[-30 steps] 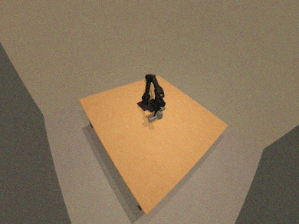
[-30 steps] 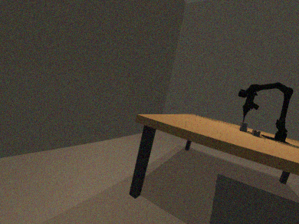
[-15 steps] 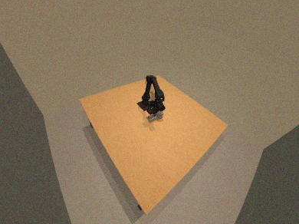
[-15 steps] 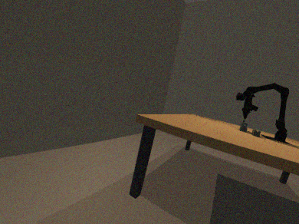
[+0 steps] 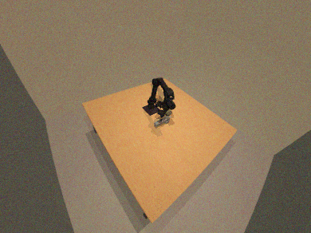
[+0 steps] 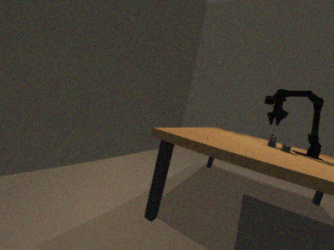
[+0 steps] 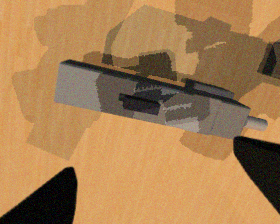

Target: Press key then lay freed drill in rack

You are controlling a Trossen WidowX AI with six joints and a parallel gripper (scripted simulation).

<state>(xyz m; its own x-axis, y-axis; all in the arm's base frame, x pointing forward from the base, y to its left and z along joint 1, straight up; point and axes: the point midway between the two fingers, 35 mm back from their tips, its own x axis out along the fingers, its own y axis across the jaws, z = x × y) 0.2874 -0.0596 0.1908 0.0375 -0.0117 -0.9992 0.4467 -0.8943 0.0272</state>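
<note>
Above the block (image 5: 162,122) (image 6: 272,142) (image 7: 85,89), the gripper (image 5: 162,115) (image 6: 274,124) (image 7: 156,159) hangs with its fingers spread wide and nothing between them. By the wrist view's clock, taken from midway between the fingertips, the dark tab that I take for the key (image 7: 141,104) sits just short of 12. Whether it is down far enough to free the drill, I cannot tell. Running just past 9 to just past 3, the block has the likely drill (image 7: 257,123), a short pale rod, sticking out of its 3 o'clock end. Farther out, near 2, is a dark-edged piece, probably the rack (image 7: 271,60), only partly in view.

If the key has done its work, the step now is pulling the drill. It calls for a shift toward 3, fingers straddling the rod low and square, then a close and a straight draw along its axis. A skewed pull may bind it or drag the block; a shallow bite may slip off so short a stub.
</note>
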